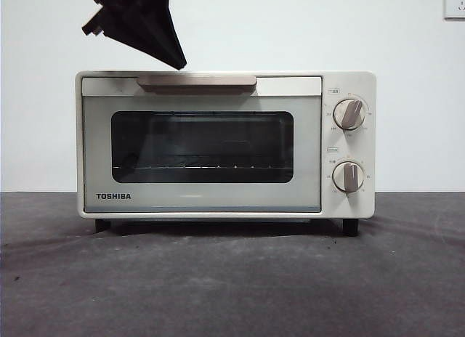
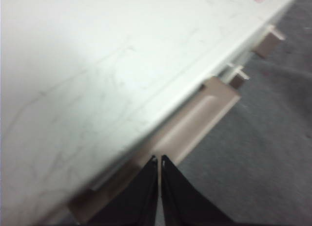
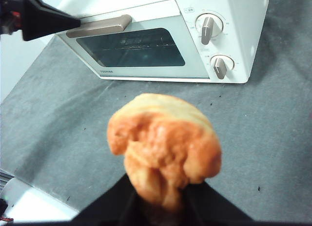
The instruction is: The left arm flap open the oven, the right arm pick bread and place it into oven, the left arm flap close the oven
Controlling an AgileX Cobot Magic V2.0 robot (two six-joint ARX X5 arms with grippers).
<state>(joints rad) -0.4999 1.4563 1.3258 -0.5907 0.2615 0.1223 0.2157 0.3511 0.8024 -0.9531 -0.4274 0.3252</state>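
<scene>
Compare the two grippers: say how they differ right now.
The left gripper has its jaws together and empty, tip at the oven's handle; the right gripper is shut on the bread, held above the table in front of the closed oven. Both have black jaws.

My left gripper (image 1: 176, 61): jaws pressed together, tip just above the oven (image 1: 349, 83) handle's left end | my right gripper (image 3: 161, 206): clamped on bread (image 3: 163, 143), held high before the oven front
</scene>
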